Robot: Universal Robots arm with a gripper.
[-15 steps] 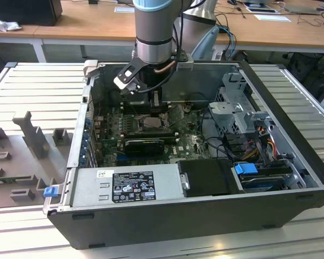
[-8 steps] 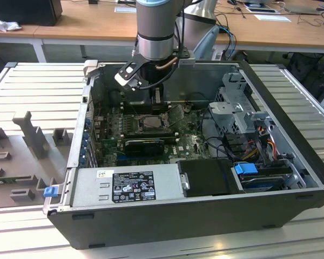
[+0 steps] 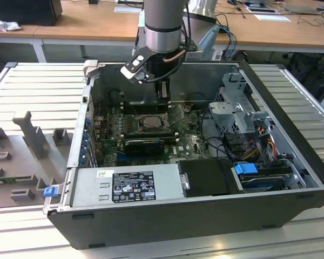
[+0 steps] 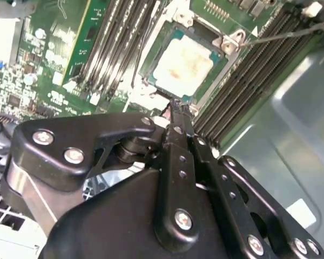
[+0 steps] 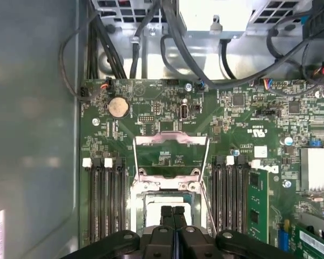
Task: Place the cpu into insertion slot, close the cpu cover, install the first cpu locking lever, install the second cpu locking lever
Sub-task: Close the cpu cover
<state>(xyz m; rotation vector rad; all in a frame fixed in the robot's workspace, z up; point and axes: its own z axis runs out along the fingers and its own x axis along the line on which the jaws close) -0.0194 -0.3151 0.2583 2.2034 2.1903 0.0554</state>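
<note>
Hand empty, fingers pressed together, poised over the edge of the insertion slot mid-motherboard. The cpu sits seated in it. The cpu cover lies swung open.

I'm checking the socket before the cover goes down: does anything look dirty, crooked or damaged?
The cpu looks seated flat in the insertion slot, but its pale top carries faint brownish smears, like residue. The cpu cover is folded open. Nothing else stands out.

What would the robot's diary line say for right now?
cpu: seated in insertion slot | cpu cover: open, not over cpu | fingers: shut, just above cpu's edge
</note>
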